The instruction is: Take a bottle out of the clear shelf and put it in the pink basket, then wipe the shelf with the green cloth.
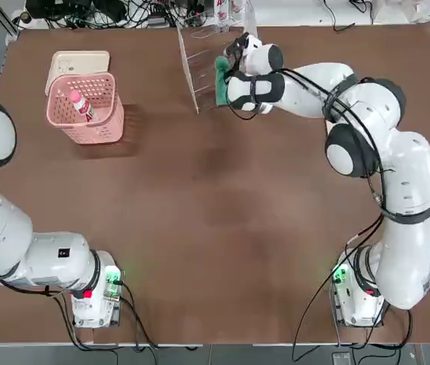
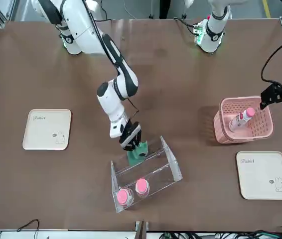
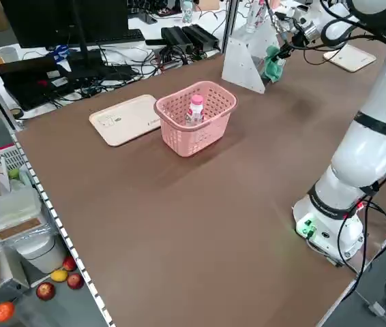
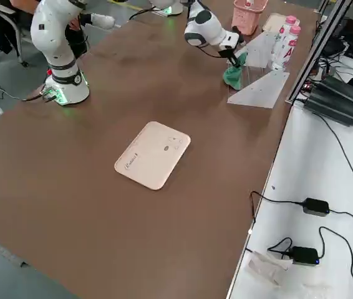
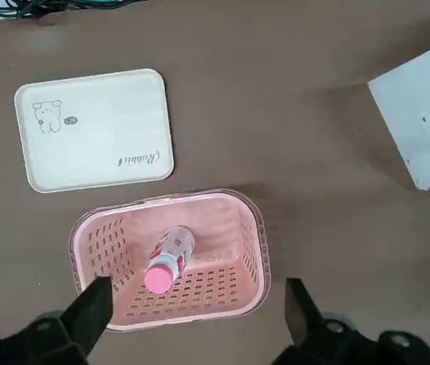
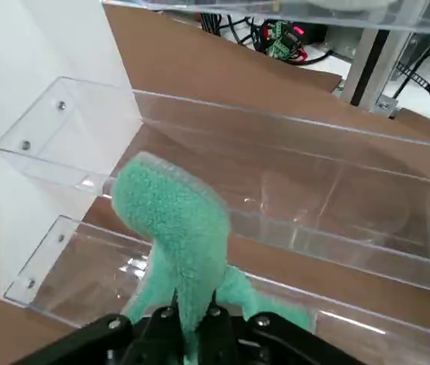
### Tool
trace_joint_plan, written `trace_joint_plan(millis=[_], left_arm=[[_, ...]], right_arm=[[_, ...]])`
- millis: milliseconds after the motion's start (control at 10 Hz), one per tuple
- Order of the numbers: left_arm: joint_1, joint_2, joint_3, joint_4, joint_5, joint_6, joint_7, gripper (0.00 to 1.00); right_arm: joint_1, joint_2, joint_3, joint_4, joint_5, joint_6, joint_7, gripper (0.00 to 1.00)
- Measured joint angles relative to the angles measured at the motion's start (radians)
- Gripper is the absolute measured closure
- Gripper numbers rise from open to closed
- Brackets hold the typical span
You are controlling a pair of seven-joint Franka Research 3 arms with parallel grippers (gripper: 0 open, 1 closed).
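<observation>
The clear shelf stands at the table's far edge from the robot, two pink-capped bottles on its upper step. The pink basket sits beside a cream tray, with the bottle leaning inside. The right gripper pinches the green cloth, apparently against a lower step. The left gripper hovers spread above the basket.

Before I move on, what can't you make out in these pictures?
- Whether the green cloth touches the clear shelf: right wrist view, the cloth's own folds cover the contact.
- Right tool finger pads: buried in cloth.
- Bottle label print: too small.
- Left tool: only its finger ends show, left wrist view.
</observation>
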Motion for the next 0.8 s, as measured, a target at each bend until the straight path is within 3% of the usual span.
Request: trace_joint_plan(millis=[800], left_arm=[[-0.010, 0.000, -0.007, 0.000, 0.000, -0.005, 0.000, 0.00]], right_arm=[[0.090, 0.120, 0.004, 0.204, 0.025, 0.017, 0.114, 0.94]])
